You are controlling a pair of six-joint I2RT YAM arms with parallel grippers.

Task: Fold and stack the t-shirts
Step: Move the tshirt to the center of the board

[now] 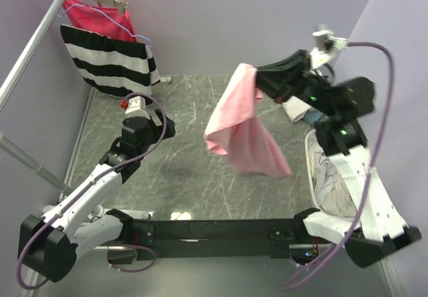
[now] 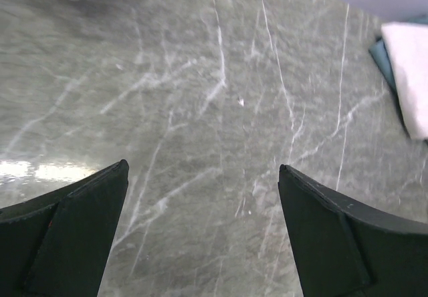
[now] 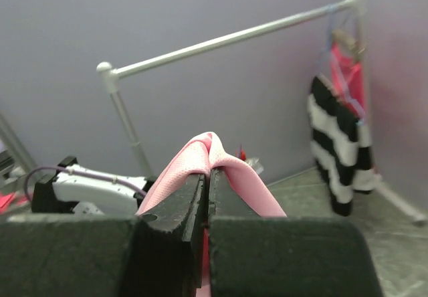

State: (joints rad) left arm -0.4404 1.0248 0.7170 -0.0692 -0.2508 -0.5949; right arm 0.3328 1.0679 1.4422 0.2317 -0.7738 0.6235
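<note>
Pink t-shirt hangs in the air over the desk, right of centre. It is pinched at its top by the right jaws on the end of the right arm. The jaws are clamped tight on a bunched fold, with no gap showing. In the right wrist view the pink fabric humps up over the closed fingertips and falls away on both sides. From above, the tee drapes down toward the near right; whether its lower edge touches the desk, cannot tell. Left arm sits over the left side of the desk, well apart from the pink tee. The left jaws are spread wide and hold nothing, and the left wrist view shows only bare grey marble desk between the two dark fingers. At the far right of the desk, a white folded tee lies on a blue tee. In the top view both are mostly hidden behind the right arm, with only a bit of white and blue showing. A white bin beside the right arm holds crumpled pale cloth. In the far left corner, a black-and-white striped garment and a magenta garment hang from a metal rack. Both also show in the right wrist view, striped and magenta, under the rack bar.
</note>
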